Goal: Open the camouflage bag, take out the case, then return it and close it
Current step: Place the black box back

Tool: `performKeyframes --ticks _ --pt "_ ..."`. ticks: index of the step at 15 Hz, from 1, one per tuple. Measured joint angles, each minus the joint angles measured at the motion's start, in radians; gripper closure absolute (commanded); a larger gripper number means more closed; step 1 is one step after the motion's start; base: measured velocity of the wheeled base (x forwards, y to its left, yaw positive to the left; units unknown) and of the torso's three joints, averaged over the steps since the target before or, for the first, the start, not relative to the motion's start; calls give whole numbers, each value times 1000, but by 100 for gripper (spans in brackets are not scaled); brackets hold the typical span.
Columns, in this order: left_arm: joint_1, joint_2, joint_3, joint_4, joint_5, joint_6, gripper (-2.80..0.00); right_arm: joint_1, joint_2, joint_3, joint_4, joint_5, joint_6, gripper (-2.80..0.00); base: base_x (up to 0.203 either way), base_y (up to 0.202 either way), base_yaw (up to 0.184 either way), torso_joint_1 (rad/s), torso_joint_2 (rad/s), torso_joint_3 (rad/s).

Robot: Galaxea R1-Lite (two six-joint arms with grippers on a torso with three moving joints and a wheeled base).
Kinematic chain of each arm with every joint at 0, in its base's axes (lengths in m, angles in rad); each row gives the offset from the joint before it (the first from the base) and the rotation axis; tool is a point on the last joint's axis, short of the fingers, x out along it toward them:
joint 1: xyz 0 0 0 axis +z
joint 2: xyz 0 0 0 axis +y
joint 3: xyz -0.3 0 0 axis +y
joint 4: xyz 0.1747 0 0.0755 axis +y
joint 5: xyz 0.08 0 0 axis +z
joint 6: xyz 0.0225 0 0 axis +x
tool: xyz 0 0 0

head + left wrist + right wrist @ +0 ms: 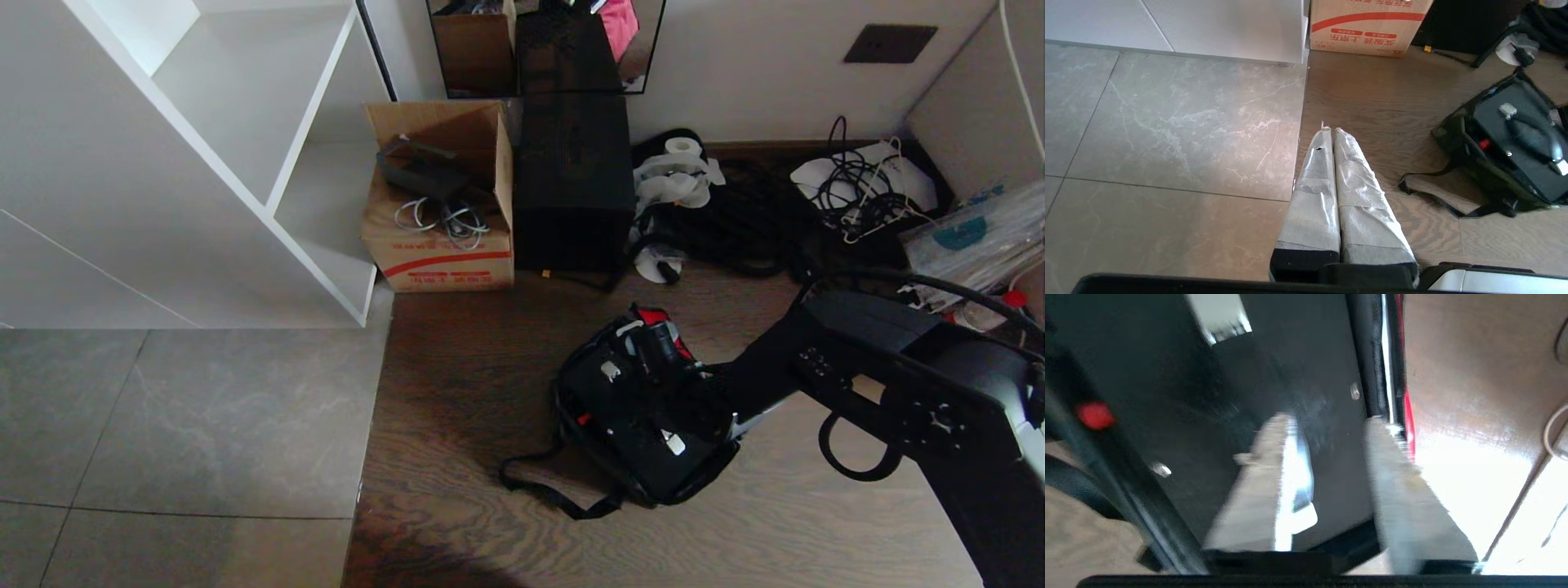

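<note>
Grey floor tiles (180, 425) fill the left of the head view and give way to dark wood flooring (473, 359), which carries everything else. Left of the camouflage bag (571, 384) and farther back, a white shelf unit (245, 163) stands on the tiles. Behind the bag and a little to its left sits a brown cardboard box (441, 245) with a red stripe, its flaps up and some cables inside, and touching that box on its right is a tall black box (571, 188).

The left gripper (1329, 130) hangs over the seam between tile and wood, well to the left of the bag, with its two taped fingers (1314, 196) pressed together and nothing between them.

The bag lies open on the wood, its red lining (653, 317) showing at the far edge and its black strap (547, 482) trailing along the floor in front of it. The black case (637, 408) rests inside the bag, its top face up with silver fittings (673, 443) visible on it.

The right gripper (1331, 428) reaches in from the right of the bag and hovers close above the case near the bag's rim. Its fingers (1274, 490) stand partly apart with only the case's surface seen between them; they grasp nothing.

Behind the bag to its right, a tangle of black cables (735, 220) and white wires (865, 188) lies against the wall.
</note>
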Motion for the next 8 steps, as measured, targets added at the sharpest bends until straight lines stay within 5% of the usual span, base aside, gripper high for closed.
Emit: performKeyframes --ticks 4,8 --pt "0 0 0 0 0 0 0 13 -18 89 30 18 -3 -280 0 0 0 0 0 0" --pt "0 0 0 0 0 0 0 31 -149 231 52 143 -6 -280 0 0 0 0 0 0"
